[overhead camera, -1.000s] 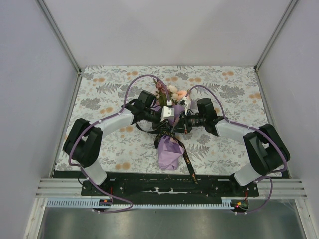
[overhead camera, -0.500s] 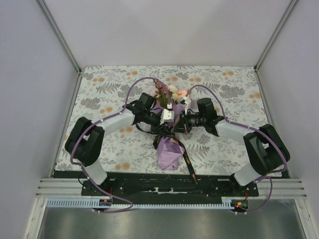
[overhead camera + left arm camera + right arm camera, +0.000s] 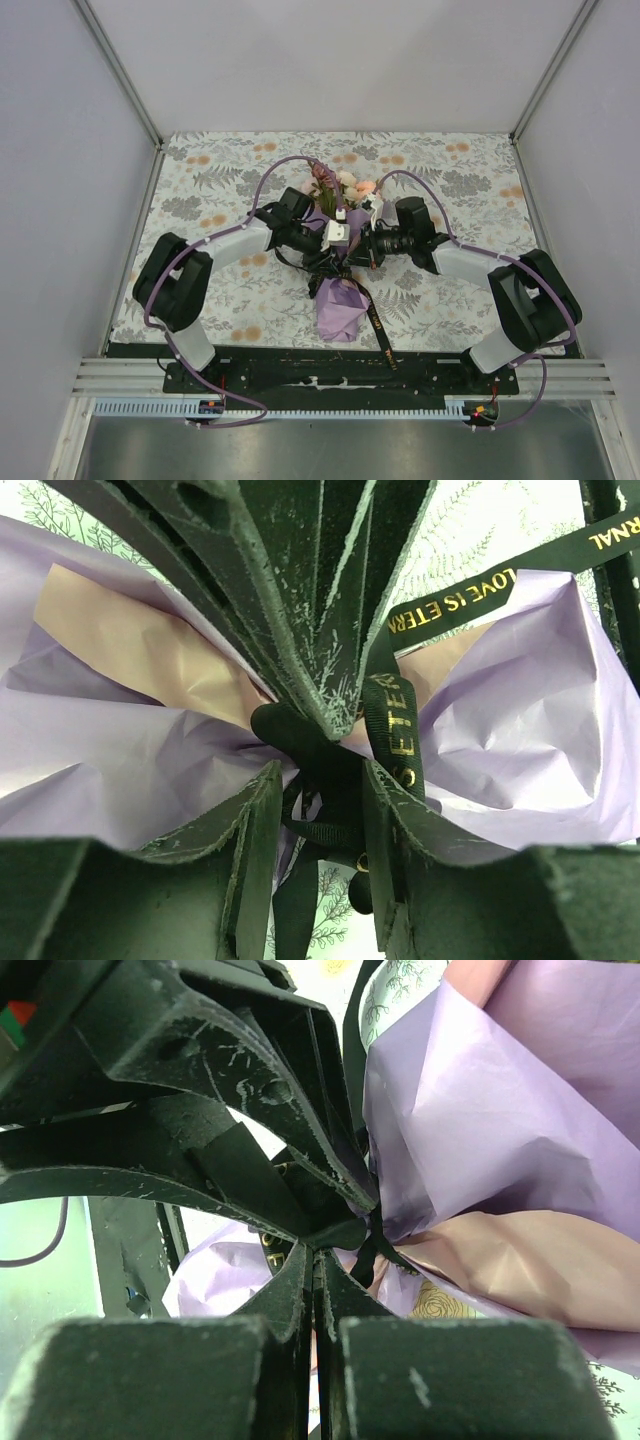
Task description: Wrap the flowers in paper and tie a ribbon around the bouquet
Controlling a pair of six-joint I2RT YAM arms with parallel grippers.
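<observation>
The bouquet (image 3: 339, 292) lies in the middle of the table, with the flowers (image 3: 342, 184) at its far end and the lilac paper (image 3: 338, 312) cone pointing toward me. The black ribbon (image 3: 401, 723) with gold letters is knotted round the paper's waist. One tail (image 3: 377, 322) trails to the near edge. My left gripper (image 3: 322, 780) has its jaws apart, and the knot lies between them. From the other side my right gripper (image 3: 322, 1255) is shut on the ribbon at the knot. Both grippers (image 3: 347, 246) meet over the cone's waist. The stems are hidden by the paper (image 3: 470, 1110).
A floral tablecloth (image 3: 220, 190) covers the table. Grey walls (image 3: 60, 200) close in the left, right and back. A metal rail (image 3: 320, 376) and both arm bases run along the near edge. Purple cables (image 3: 272, 167) loop above each wrist.
My left gripper's jaws have spread wider around the ribbon knot, and the left arm has shifted slightly right. The right arm and the bouquet have stayed put.
</observation>
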